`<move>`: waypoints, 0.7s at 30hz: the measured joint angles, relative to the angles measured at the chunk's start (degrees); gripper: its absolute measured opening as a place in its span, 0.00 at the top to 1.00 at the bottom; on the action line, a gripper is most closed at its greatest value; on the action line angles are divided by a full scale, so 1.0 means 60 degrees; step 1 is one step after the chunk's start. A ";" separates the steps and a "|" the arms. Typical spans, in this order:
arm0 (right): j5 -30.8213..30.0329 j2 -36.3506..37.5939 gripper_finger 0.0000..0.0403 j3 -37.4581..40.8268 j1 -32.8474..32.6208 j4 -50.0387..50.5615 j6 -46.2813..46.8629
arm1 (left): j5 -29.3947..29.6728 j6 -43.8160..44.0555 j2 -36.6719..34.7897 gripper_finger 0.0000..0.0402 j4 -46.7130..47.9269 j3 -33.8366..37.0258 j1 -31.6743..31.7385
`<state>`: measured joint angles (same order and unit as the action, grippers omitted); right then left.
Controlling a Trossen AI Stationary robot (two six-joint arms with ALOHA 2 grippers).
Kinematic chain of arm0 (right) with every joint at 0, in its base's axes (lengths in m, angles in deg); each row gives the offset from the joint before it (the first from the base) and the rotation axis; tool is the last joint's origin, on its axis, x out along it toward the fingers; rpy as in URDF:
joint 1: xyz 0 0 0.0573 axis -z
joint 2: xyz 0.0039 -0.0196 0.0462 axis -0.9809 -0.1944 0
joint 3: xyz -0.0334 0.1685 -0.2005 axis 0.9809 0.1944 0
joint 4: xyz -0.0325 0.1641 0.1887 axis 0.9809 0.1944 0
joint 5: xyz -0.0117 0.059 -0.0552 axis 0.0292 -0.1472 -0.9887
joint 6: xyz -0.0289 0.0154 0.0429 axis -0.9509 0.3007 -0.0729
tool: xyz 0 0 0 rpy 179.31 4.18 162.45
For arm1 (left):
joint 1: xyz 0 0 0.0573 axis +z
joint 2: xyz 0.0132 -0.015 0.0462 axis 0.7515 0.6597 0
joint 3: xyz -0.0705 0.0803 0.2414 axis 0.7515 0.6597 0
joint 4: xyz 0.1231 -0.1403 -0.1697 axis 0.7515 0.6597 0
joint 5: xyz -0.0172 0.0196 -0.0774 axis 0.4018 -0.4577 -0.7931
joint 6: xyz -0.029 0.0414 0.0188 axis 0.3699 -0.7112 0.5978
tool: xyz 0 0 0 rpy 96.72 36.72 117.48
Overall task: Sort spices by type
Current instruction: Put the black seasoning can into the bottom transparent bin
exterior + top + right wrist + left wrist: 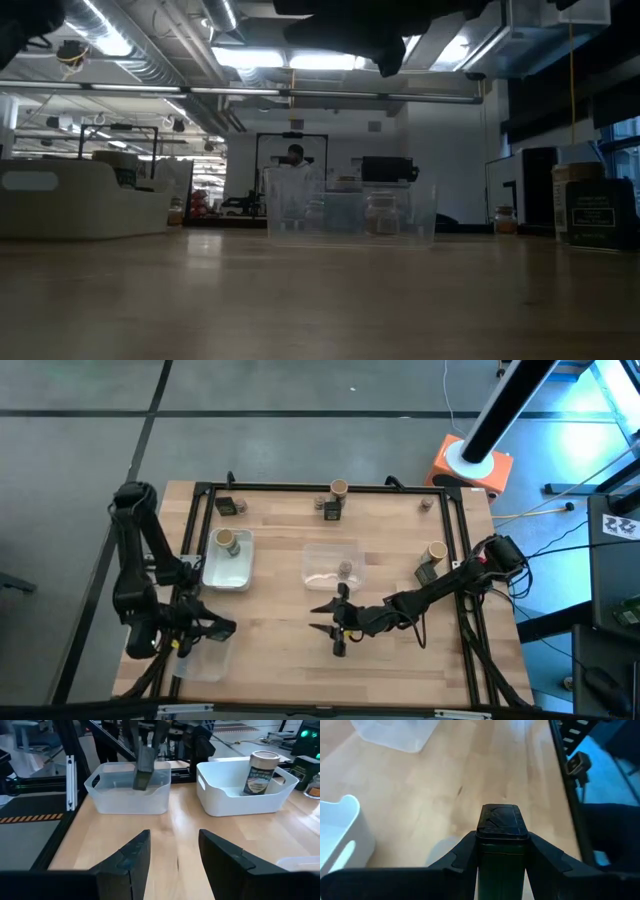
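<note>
Over the clear tray (127, 795) at the worktop's (400, 660) near-left corner, the left hand (222, 628) is clamping a dark rectangular packet (501, 827), which the right wrist view shows hanging above the tray's interior. For a clean drop, the packet should probably be lowered until nearly touching the floor, then released upright. The right hand (335, 628) is waiting mid-worktop, fingers parted and holding nothing. A tan-topped cylindrical jar (260, 772) is standing in the neighbouring opaque white tray (240, 802); the packet looks matte and hard-edged.

I can't read any text: the labels on the dark packet (598, 215) and tan-topped jar (260, 772) are illegible.
</note>
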<state>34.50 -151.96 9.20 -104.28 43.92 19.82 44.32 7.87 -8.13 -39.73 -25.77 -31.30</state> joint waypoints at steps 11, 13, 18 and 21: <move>-0.0021 -0.0004 0.58 0.0000 0.0000 -0.0048 0.0069 | 0.0336 0.1254 0.1618 0.71 0.0682 0.0000 -0.0451; -0.0021 -0.0004 0.58 0.0000 0.0000 -0.0102 0.0068 | 0.0340 0.1442 0.1874 0.71 0.0785 0.0000 -0.0506; -0.0021 -0.0004 0.58 0.0004 0.0000 -0.0410 0.0053 | 0.0337 0.1849 0.2360 0.71 0.0929 0.0000 -0.0610; -0.0021 -0.0004 0.58 0.0000 0.0000 -0.0520 0.0008 | 0.0343 0.1890 0.2545 0.68 0.0958 -0.0012 -0.0610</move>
<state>34.37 -151.99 9.20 -104.28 40.80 19.87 46.38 19.21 7.14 -33.98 -25.84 -34.96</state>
